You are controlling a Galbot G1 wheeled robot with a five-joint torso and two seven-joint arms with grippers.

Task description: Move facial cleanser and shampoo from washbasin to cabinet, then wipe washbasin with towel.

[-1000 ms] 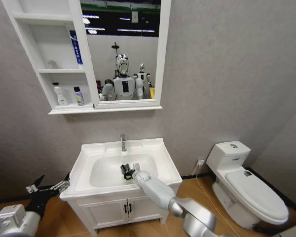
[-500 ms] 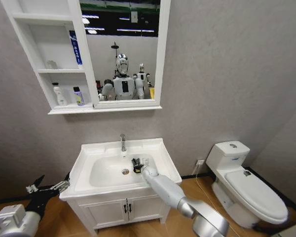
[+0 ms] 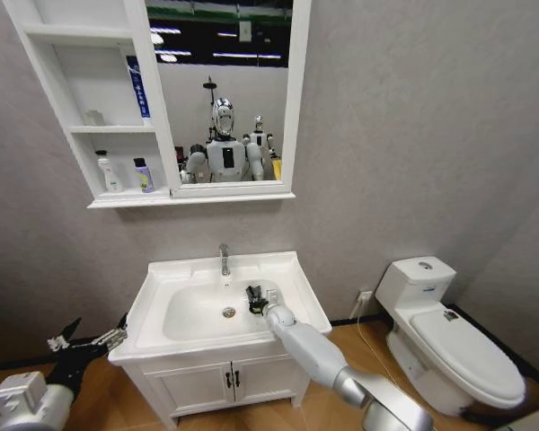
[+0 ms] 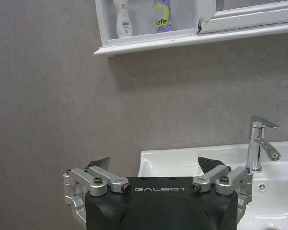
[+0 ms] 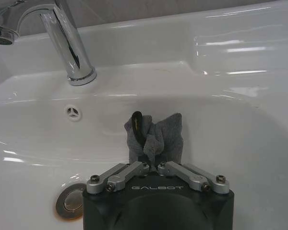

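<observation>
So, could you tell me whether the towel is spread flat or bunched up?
Bunched up: the towel stands crumpled between the shut fingers of the right gripper, inside the washbasin bowl.

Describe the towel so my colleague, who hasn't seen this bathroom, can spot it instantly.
Find the white washbasin under the wall cabinet. Inside its bowl, on the side right of the drain, the right gripper is shut on the towel. It is a small, dark grey, bunched cloth, the only soft dark thing against the white ceramic.

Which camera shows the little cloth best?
The right wrist view: the towel sits bunched between the right end effector's closed fingers inside the washbasin. The head view shows it as a dark speck.
</observation>
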